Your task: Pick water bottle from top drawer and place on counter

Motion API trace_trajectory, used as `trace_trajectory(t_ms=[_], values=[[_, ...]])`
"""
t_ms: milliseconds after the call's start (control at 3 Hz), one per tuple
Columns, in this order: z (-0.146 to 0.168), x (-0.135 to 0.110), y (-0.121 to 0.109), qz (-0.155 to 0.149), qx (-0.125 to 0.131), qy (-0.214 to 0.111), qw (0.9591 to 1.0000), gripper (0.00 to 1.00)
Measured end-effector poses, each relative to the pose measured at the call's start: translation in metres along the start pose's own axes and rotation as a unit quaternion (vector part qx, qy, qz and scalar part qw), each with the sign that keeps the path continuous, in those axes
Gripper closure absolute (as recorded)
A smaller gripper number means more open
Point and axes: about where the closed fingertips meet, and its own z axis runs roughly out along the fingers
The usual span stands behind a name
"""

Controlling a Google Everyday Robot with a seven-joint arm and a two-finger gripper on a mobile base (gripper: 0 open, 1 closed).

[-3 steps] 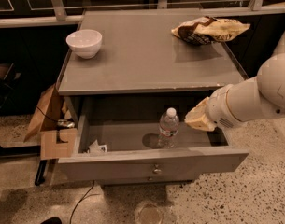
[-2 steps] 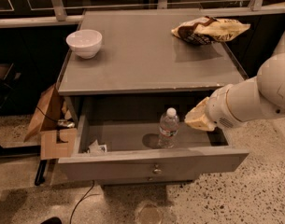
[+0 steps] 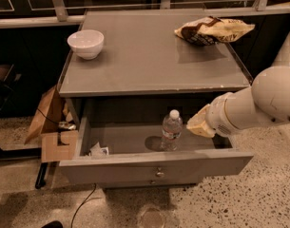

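Observation:
The water bottle [image 3: 171, 129], clear with a white cap, stands upright in the middle of the open top drawer [image 3: 154, 167]. My gripper [image 3: 198, 123] reaches in from the right on a thick white arm. It sits inside the drawer just right of the bottle, at the height of the bottle's upper half, with a small gap between them. The grey counter [image 3: 149, 56] lies above the drawer.
A white bowl [image 3: 85, 43] stands at the counter's back left. A crumpled chip bag [image 3: 212, 30] lies at its back right. A small white wrapper [image 3: 99, 150] lies in the drawer's left front corner. Cardboard [image 3: 54, 127] leans at the cabinet's left side.

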Motion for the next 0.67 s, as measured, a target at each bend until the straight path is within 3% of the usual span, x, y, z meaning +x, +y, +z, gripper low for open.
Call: trace_trajectory(t_ms=[333,667], values=[[0.0105,0.0044,-0.0024,0.006,0.002,0.0,1.0,0.38],[0.0144,0.0061,-0.0037,0.009,0.003,-0.002,1.0,0.34]])
